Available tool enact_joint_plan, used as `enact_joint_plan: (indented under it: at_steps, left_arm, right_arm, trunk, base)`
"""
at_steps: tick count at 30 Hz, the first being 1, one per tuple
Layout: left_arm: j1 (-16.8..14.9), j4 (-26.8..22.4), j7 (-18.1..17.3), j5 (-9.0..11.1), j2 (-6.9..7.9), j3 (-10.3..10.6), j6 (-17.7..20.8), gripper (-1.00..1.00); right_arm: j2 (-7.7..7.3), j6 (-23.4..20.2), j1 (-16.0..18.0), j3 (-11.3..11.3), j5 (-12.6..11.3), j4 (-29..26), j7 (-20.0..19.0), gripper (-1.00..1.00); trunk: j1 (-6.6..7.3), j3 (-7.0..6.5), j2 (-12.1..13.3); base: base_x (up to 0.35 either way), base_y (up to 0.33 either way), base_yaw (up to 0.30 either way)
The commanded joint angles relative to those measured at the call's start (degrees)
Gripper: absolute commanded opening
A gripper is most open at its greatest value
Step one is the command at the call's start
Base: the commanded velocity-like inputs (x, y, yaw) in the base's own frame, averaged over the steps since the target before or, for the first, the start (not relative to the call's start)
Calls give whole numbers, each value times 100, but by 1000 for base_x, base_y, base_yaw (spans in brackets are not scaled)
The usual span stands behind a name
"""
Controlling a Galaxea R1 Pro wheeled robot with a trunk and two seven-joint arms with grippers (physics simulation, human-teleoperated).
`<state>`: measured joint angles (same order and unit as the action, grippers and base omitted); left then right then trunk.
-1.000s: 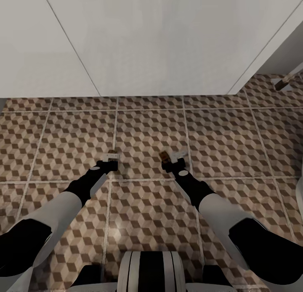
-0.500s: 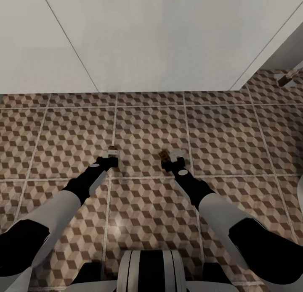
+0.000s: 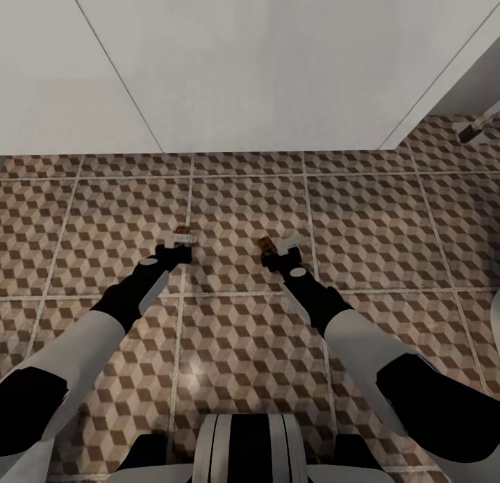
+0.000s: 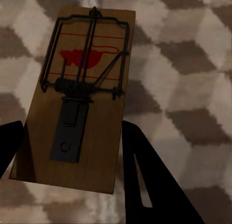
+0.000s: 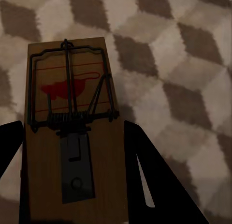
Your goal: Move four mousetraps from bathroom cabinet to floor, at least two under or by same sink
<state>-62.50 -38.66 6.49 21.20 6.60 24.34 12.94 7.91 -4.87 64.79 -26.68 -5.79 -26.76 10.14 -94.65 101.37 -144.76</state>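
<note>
Left gripper (image 3: 182, 241): jaws closed narrow on a mousetrap (image 4: 79, 100), board between the black fingers (image 4: 145, 180). Right gripper (image 3: 273, 249): same, clamping a second mousetrap (image 5: 70, 132). Both traps hang above the bathroom floor (image 3: 243, 205), apparently not touching. White panel (image 3: 264, 59) ahead, possibly the vanity.

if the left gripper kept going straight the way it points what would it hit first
Most likely the bathroom floor: the left gripper, shut on a mousetrap, points down at the tiles. How far off they are is unclear.
</note>
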Motion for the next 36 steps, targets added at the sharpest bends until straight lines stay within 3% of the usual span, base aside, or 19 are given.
enact_joint_plan:
  at_steps: [1, 4, 8, 11, 21, 36]
  left_arm:
    - [-2, 46, 59, 42, 16, 40, -3, -100]
    - [0, 411, 92, 42, -14, 21, -304, -100]
    - [-4, 1280, 516, 40, -282, -1, -1237, -100]
    - [-7, 1481, 733, 39, -347, -6, -1498, -100]
    - [-8, 1085, 803, 35, -366, 62, -1593, -100]
    - [-8, 1007, 825, 34, -344, 80, -1584, -100]
  right_arm:
    - [-6, -27, 7, -48, -80, 14, 40, -100]
    - [-8, -28, 13, -48, -82, 84, 27, -100]
    - [-9, -20, 16, -48, -88, 188, 16, -100]
    - [-9, -14, 16, -48, -89, 282, 14, -100]
    - [-9, 19, 16, -48, -89, 337, 14, -100]
    - [-43, 225, 16, -49, -88, 338, 14, -100]
  trunk:
    - [1, 3, -1]
    - [1, 3, -1]
    - [1, 3, -1]
    - [1, 3, -1]
    - [1, 3, -1]
    - [1, 3, -1]
  base:
    - [0, 0, 0]
    - [0, 0, 0]
    - [0, 0, 0]
    - [0, 0, 0]
    - [0, 0, 0]
    - [0, 0, 0]
